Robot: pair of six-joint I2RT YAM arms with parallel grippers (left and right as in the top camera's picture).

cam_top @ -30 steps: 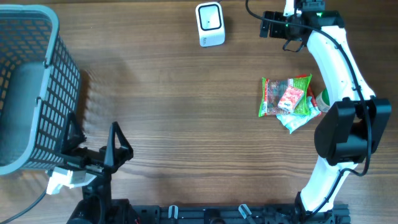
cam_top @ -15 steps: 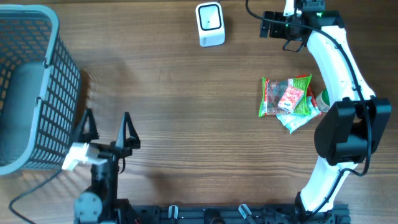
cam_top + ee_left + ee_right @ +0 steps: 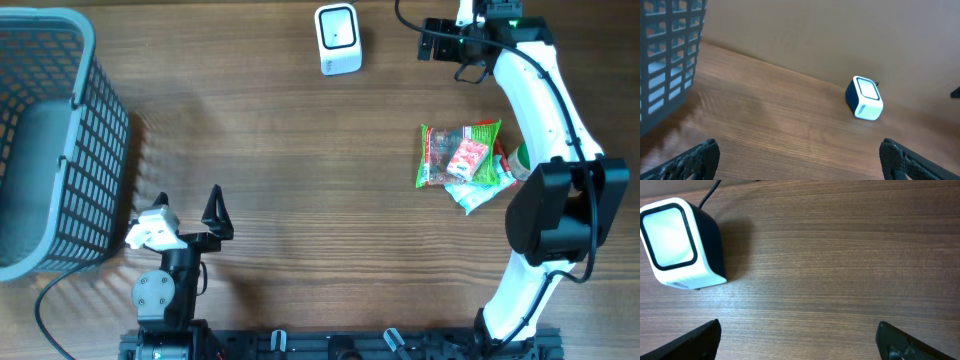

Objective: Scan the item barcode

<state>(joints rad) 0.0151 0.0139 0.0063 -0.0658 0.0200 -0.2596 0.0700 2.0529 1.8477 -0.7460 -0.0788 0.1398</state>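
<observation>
The barcode scanner (image 3: 337,38), a white box with a dark back and a pale window, stands at the far edge of the table; it also shows in the left wrist view as the scanner (image 3: 864,98) and in the right wrist view as the scanner (image 3: 677,242). The item, a pile of green and red snack packets (image 3: 462,155), lies at the right. My left gripper (image 3: 188,205) is open and empty near the front left, its jaws (image 3: 797,155) wide over bare wood. Just right of the scanner my right gripper (image 3: 424,40) hangs open and empty (image 3: 797,332).
A grey mesh basket (image 3: 50,140) stands at the left edge, close to my left arm, and shows as basket wall (image 3: 670,55) in the left wrist view. My white right arm (image 3: 545,110) arches over the table's right side beside the packets.
My left gripper has swung right, away from the basket, and turned to face the far edge. The right arm, scanner and packets have not moved.
</observation>
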